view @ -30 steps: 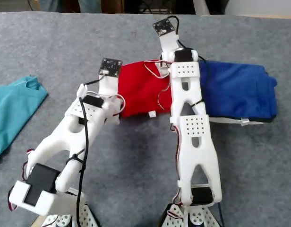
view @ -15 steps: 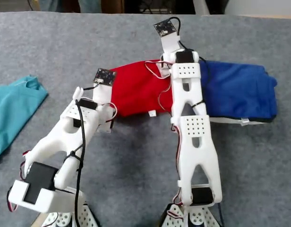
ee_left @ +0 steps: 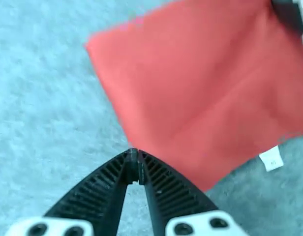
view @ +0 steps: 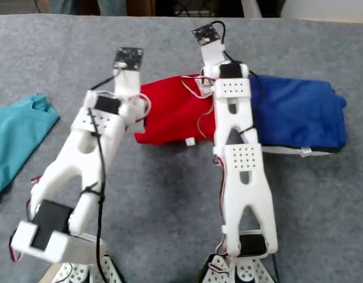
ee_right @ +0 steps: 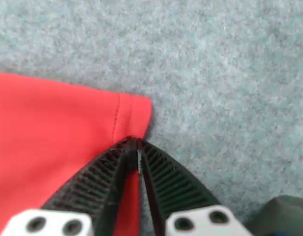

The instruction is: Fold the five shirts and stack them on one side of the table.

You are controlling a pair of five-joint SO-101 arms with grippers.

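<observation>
Item: red shirt [view: 170,115], folded flat mid-desk, just beside the folded blue shirt [view: 296,112]
Left gripper [ee_left: 133,160]: jaws closed at the shirt's edge; holding nothing. Its arm has swung outward and away over the last second, baring that edge
Right gripper [ee_right: 136,147]: closed at a corner hem, unmoved
Assessment: fold likely being squared off; teal shirt [view: 16,135] still unfolded

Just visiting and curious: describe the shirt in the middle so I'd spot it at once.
On the grey felt table, look to the middle. The folded red cloth shirt lies there. Beside it lies a folded dark blue shirt and, far off, a teal cloth shirt; only this one is red.
</observation>
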